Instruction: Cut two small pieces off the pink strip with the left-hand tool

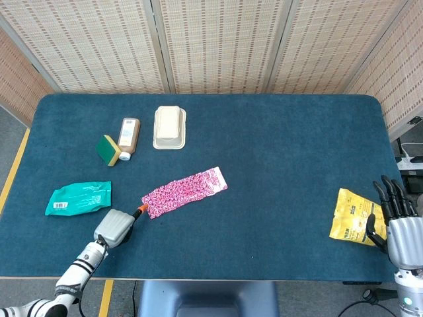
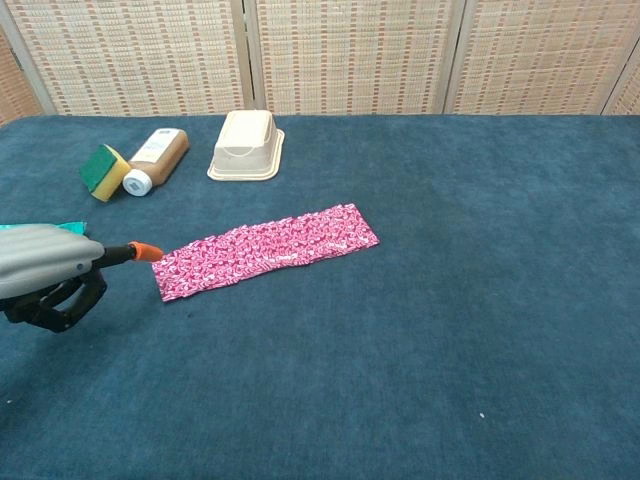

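the pink strip lay flat near the middle of the counter, running on a slant with its left end nearer the robot and its right end farther off. the left hand sat just beside that left end, one finger stretched out with an orange tip; the tip pointed at the strip's near-left corner and seemed to be almost touching it, though contact could not be confirmed. in the chest view the same hand came in from the left edge, low over the cloth, with the tip level and aimed at the strip, which suited reaching that short end. no cutter could be seen in the hand. the right hand stood at the near right corner with its fingers spread upward and holding nothing, beside a yellow packet and well apart from the work. a green packet lay left of the strip; a sponge, a brown bottle and a cream tub sat farther back. no piece had yet been cut.
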`<move>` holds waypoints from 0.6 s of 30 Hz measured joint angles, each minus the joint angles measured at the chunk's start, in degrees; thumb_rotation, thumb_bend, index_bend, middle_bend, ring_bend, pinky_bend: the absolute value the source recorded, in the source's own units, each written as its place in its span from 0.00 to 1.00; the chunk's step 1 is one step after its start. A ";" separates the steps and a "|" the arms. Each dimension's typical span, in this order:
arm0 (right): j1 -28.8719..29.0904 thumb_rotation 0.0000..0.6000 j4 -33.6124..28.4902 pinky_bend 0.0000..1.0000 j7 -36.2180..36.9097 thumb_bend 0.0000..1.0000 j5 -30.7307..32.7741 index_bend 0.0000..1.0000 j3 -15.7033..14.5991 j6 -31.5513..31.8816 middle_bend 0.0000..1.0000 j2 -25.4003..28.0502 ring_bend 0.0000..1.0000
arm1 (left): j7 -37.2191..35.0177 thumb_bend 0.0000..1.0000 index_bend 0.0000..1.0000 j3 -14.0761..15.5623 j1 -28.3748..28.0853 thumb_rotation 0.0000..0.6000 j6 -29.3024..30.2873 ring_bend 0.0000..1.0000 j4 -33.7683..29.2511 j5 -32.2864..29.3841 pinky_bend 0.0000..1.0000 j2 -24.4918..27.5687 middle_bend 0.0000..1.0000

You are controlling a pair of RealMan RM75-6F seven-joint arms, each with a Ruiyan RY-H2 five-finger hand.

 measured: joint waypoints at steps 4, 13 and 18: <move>0.06 1.00 -0.04 0.21 0.14 0.62 0.05 0.00 0.01 -0.26 0.00 0.04 0.00 | 2.98 0.82 0.00 -0.07 -2.46 1.00 -0.86 0.74 0.52 -4.56 0.61 -1.80 0.68; 0.09 1.00 -0.03 0.21 0.89 0.62 -0.04 0.00 0.01 -0.36 0.00 0.09 0.00 | 5.48 0.82 0.00 0.63 -5.68 1.00 -1.53 0.74 2.00 -9.86 0.61 -4.24 0.68; 0.04 1.00 -0.14 0.21 1.38 0.62 -0.06 0.00 0.08 -0.29 0.00 0.22 0.00 | 6.89 0.82 0.00 2.03 -7.74 1.00 -1.49 0.74 3.13 -13.76 0.61 -5.59 0.68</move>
